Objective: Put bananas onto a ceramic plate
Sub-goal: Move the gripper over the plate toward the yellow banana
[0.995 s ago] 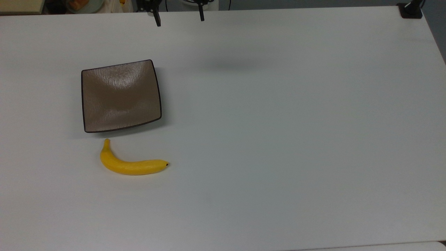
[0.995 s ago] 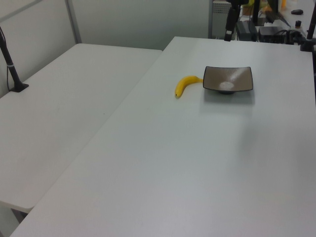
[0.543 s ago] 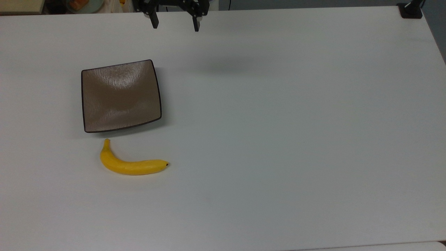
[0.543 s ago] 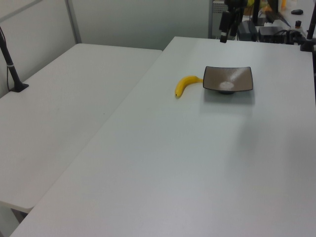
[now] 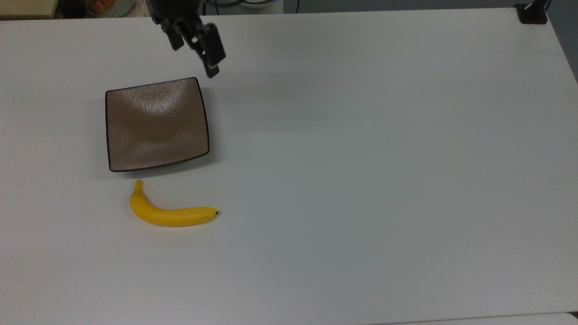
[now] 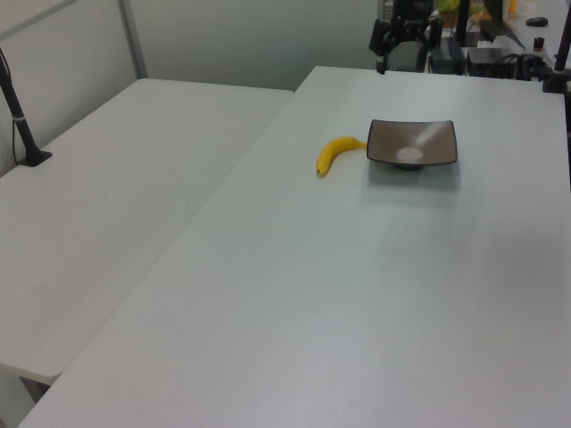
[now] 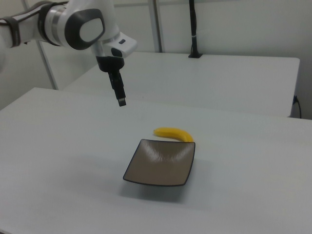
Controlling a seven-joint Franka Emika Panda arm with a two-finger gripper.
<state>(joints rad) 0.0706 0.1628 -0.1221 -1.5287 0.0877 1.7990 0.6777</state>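
Observation:
A bright-yellow banana (image 5: 169, 215) lies flat on the white table, just in front of the plate's near edge in the top view, its dark tip pointing to the top view's right. The banana (image 6: 332, 153) (image 7: 171, 132) rests beside the plate and does not touch it. The square glossy brown plate (image 5: 156, 124) (image 6: 412, 143) (image 7: 161, 163) holds nothing. My gripper (image 5: 193, 61) (image 7: 122, 101) hangs in the air above the table near the plate's far right corner in the top view, pointing down, open and holding nothing.
The white table (image 5: 361, 180) has wide free room to the top view's right. A black clamp (image 5: 533, 12) sits at its far right corner. A second table (image 6: 116, 178) adjoins, with a black post (image 6: 20, 111). Clutter stands behind the far edge (image 6: 482, 53).
My gripper came down from the table's far edge toward the plate's far right corner, shifted to the top view's left and turned about its axis. Banana and plate stayed still.

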